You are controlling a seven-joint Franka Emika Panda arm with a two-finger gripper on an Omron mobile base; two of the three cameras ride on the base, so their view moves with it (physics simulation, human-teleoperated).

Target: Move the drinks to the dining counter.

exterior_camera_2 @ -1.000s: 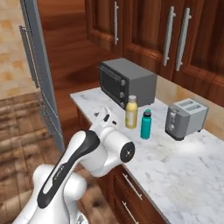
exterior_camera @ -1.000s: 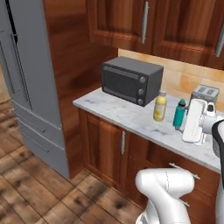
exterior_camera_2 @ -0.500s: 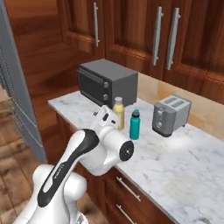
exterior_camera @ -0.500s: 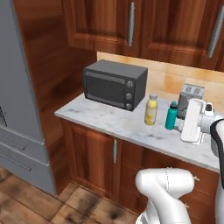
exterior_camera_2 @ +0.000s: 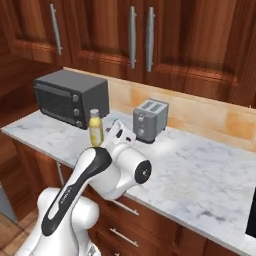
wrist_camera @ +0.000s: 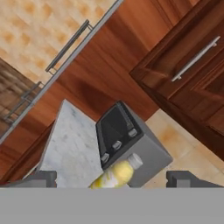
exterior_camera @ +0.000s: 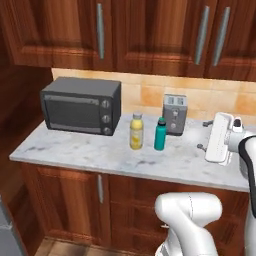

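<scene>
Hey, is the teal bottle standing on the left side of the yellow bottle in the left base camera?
No, the teal bottle stands to the right of the yellow bottle, nearer the toaster.

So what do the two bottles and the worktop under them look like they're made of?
Yellow bottle: looks like smooth plastic, flat even colour, grey cap. Teal bottle: painted metal or plastic, opaque with a dark cap; can't tell which. Worktop: polished marble look, white with grey veining.
</scene>
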